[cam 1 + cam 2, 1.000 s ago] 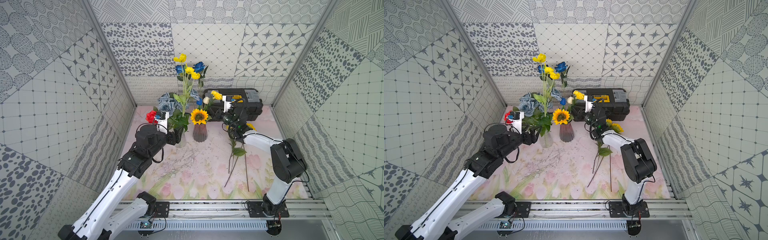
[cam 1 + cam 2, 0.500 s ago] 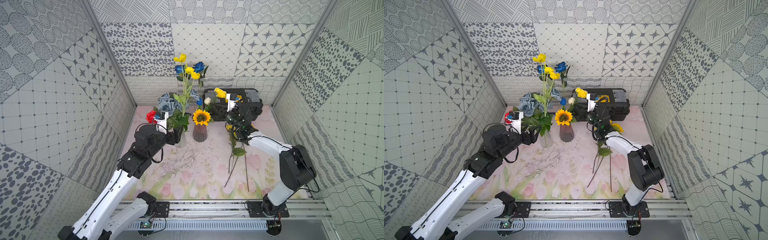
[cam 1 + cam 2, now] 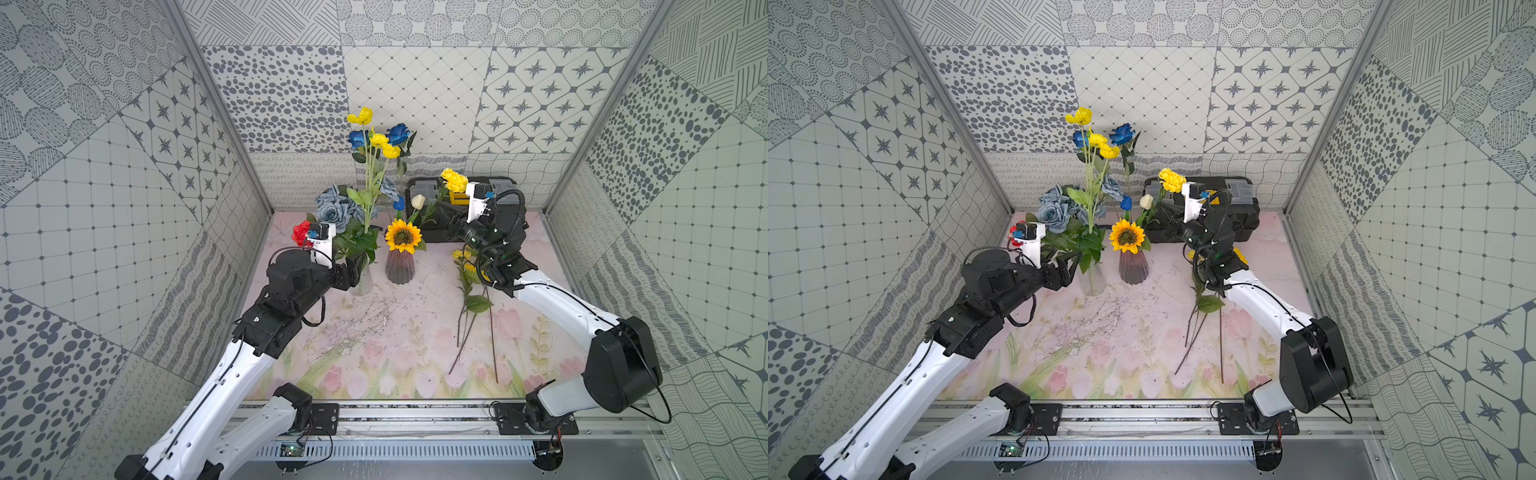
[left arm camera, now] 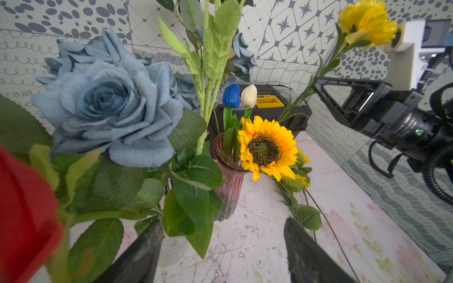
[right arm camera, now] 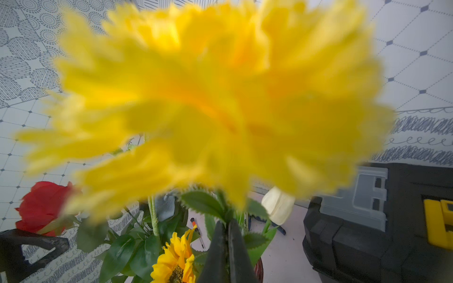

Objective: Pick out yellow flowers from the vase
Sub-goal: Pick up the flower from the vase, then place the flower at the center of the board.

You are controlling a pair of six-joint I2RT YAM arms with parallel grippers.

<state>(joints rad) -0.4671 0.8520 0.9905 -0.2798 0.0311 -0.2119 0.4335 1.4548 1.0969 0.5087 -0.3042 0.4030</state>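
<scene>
A: What is the right gripper (image 5: 228, 223) doing?
B: Its jaws are pressed together on the green stem of the yellow carnation (image 3: 454, 179), pinching it just below the leaves. The bloom stands above and to the right of the pink vase (image 3: 400, 266), in front of the black toolbox (image 3: 505, 189).

A: Is that stem out of the vase?
B: I cannot tell. Its lower end slants down toward the pink vase and goes behind the sunflower (image 3: 402, 236), which sits in that vase.

A: And the left gripper (image 4: 223, 221)?
B: It is spread wide and gripping nothing. It hovers high on the left of the pink vase, just beside the clear glass vase (image 3: 362, 282).

A: Where are the other yellow ones?
B: A tall spray of yellow blossoms (image 3: 380, 139) rises from the clear glass vase, high above and left of the pink vase. More yellow flowers (image 3: 465, 259) lie flat on the floral mat (image 3: 395, 340) to the right of the pink vase, with their stems pointing toward the arm bases.

A: And the rest?
B: A white tulip (image 3: 417, 201) and a blue tulip (image 3: 399, 203) stand in the pink vase. The grey-blue roses (image 3: 332, 208) and a red rose (image 3: 300, 233) are to its left.
</scene>
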